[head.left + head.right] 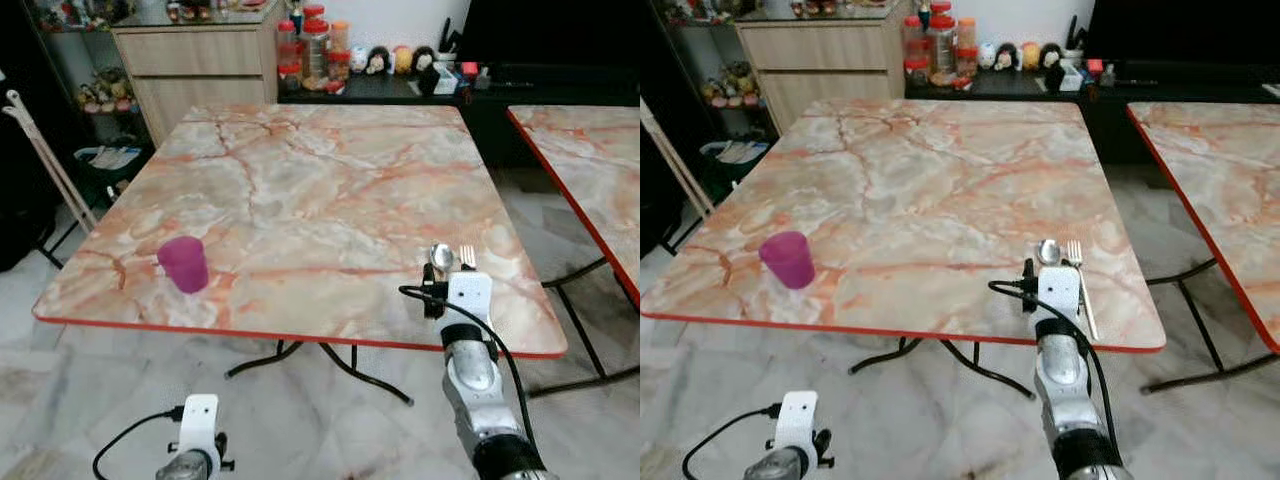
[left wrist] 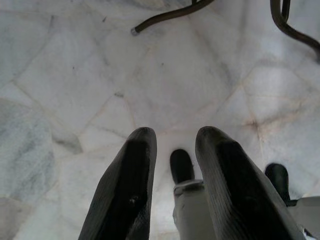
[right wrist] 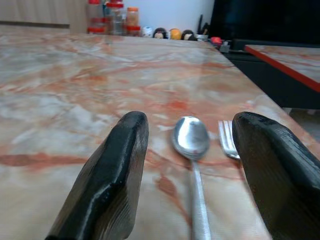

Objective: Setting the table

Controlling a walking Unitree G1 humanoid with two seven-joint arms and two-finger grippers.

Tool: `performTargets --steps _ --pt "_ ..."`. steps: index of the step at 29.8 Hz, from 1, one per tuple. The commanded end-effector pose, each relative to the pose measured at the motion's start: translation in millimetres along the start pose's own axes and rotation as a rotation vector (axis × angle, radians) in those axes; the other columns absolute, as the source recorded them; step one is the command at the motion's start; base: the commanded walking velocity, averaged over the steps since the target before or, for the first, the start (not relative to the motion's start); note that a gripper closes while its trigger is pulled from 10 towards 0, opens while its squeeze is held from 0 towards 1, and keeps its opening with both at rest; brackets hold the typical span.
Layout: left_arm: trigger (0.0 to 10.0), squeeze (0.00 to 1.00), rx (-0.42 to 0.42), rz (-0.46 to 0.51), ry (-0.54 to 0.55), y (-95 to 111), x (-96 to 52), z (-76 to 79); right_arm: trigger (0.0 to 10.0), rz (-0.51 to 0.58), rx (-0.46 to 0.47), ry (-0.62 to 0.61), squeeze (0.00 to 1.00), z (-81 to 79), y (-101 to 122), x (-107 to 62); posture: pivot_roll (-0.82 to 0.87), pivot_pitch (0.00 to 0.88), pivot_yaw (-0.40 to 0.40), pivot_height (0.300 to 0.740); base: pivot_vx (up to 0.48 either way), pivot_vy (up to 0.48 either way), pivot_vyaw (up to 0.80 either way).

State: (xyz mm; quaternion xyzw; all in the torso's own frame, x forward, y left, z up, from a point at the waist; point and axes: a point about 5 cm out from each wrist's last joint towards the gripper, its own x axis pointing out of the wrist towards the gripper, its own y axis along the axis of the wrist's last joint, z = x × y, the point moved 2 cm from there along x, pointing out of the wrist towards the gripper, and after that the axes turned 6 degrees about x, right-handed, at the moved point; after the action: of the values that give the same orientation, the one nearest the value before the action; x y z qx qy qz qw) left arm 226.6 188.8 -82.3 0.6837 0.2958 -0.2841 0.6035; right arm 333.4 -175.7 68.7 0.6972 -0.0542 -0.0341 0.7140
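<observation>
A silver spoon (image 3: 192, 142) and a silver fork (image 3: 227, 141) lie side by side on the marble table (image 1: 320, 190) near its front right corner, the fork to the right. My right gripper (image 3: 190, 165) hovers open just above them, its fingers straddling the spoon handle. In the eye views the right wrist (image 1: 468, 300) sits over the handles, with the spoon bowl (image 1: 441, 256) and the fork tines (image 1: 467, 257) beyond it. A pink cup (image 1: 184, 264) stands upright near the front left corner. My left gripper (image 2: 175, 165) hangs open over the floor.
A second marble table (image 1: 585, 160) stands to the right across a narrow gap. Behind the table are a wooden drawer cabinet (image 1: 195, 60) and a dark low shelf with jars (image 1: 315, 55) and small figurines. Black table legs (image 1: 330, 365) cross below.
</observation>
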Motion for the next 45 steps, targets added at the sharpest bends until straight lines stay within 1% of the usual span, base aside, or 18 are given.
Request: performTargets --steps 1,9,11,15,18,27,30,31,34,40,43,45 --pt "10.0 0.00 -0.003 -0.010 -0.002 -4 -0.8 -1.9 10.0 0.014 0.000 -0.005 0.00 1.3 3 2.8 -0.10 0.000 0.018 0.740 0.000 0.000 0.00" --pt "10.0 0.00 -0.003 -0.008 -0.006 -4 -0.7 -1.1 10.0 0.032 0.009 0.001 0.00 0.2 4 3.1 -0.10 0.000 0.019 0.740 0.000 0.000 0.00" --pt "10.0 0.00 0.000 -0.007 -0.007 -3 -0.5 -1.5 10.0 0.025 0.029 0.007 0.00 -2.7 2 2.5 -0.11 0.000 0.022 0.740 0.000 0.000 0.00" --pt "10.0 0.00 0.001 -0.007 -0.006 -2 -0.3 -2.4 10.0 0.019 0.037 0.012 0.00 -5.3 1 1.5 -0.11 0.000 0.024 0.740 0.000 0.000 -0.71" --pt "10.0 0.00 -0.007 -0.004 -0.003 -1 -0.2 -2.5 10.0 0.032 0.036 0.001 0.00 -3.3 1 1.1 -0.09 0.000 0.021 0.740 0.252 0.000 0.00" --pt "10.0 0.00 -0.015 -0.015 0.005 -6 -1.4 -5.9 10.0 0.048 0.051 0.010 0.00 -9.2 6 4.7 -0.09 0.000 0.019 0.740 0.268 0.000 0.00" --pt "10.0 0.00 -0.018 -0.017 0.007 -6 -1.5 -6.0 10.0 0.050 0.027 0.028 0.00 -10.6 7 5.4 -0.09 0.000 0.021 0.740 0.285 0.000 0.00" --pt "10.0 0.00 -0.019 -0.017 0.006 -7 -1.6 -6.0 10.0 0.052 0.013 0.037 0.00 -11.5 7 5.3 -0.09 0.000 0.021 0.740 0.285 0.000 -0.44" --pt "10.0 0.00 -0.007 -0.017 -0.002 -7 -1.5 -3.7 10.0 0.058 0.035 0.037 0.00 -11.8 7 4.5 -0.09 0.000 0.022 0.740 0.286 0.000 -0.78" --pt "10.0 0.00 -0.011 -0.017 -0.001 -8 -1.7 -3.4 10.0 0.075 0.032 0.034 0.00 -11.6 10 4.6 -0.09 0.000 0.019 0.740 0.287 0.000 0.00" --pt "10.0 0.00 -0.010 -0.018 0.001 -8 -1.8 -3.8 10.0 0.076 0.029 0.040 0.00 -13.7 10 5.0 -0.09 0.000 0.019 0.740 0.289 0.000 0.00" --pt "10.0 0.00 -0.005 -0.020 0.007 -9 -2.0 -5.0 10.0 0.087 0.011 0.061 0.00 -18.0 12 5.1 -0.09 0.000 0.018 0.740 0.000 0.000 0.00"
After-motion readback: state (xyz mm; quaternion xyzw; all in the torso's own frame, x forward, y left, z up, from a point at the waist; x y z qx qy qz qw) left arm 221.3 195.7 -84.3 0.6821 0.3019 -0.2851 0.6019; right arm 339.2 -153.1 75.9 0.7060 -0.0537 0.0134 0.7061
